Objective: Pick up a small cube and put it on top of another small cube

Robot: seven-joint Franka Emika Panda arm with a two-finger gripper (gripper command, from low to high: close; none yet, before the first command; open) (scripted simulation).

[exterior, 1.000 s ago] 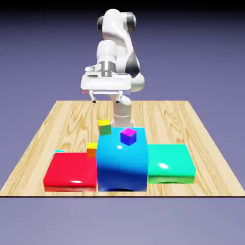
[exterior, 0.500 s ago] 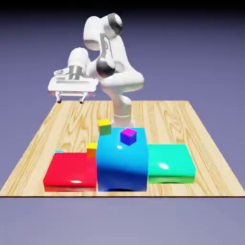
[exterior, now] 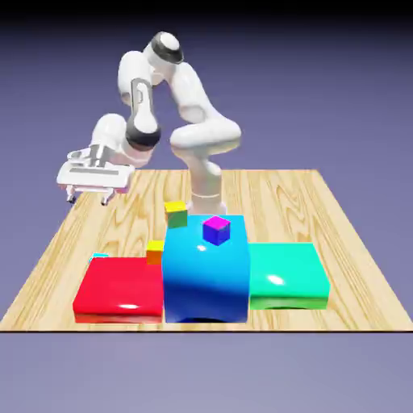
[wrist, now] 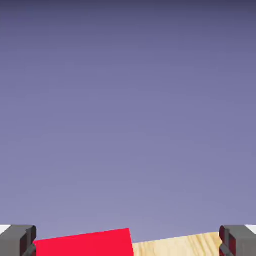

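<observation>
Item inspected: the cyan cube (exterior: 100,256). It sits low on the table (exterior: 298,202) at the exterior view's left, behind the far edge of the red block (exterior: 121,298); only a thin strip of it shows, and whether it touches the block cannot be told. The hand view does not show it.

The gripper (exterior: 87,201) stands wide open with nothing between its fingertips, above the table's edge on the exterior view's left and well apart from the cube.

Handling, by judgement: small, light and stiff, with little risk of crushing (the faces look smooth, so a slight slip is possible). A knock from one finger would likely push or turn it. The sound hold is on two opposite upright faces, taken from straight above at mid-height, with the fingers square to the faces. The red block is the main hazard; the pair of faces that keeps both fingers clear of it is preferable.

The purple cube (exterior: 216,231) appears to rest on the blue block (exterior: 206,282) and shows a clear top. Which cube is to receive the cyan one remains unconfirmed
</observation>
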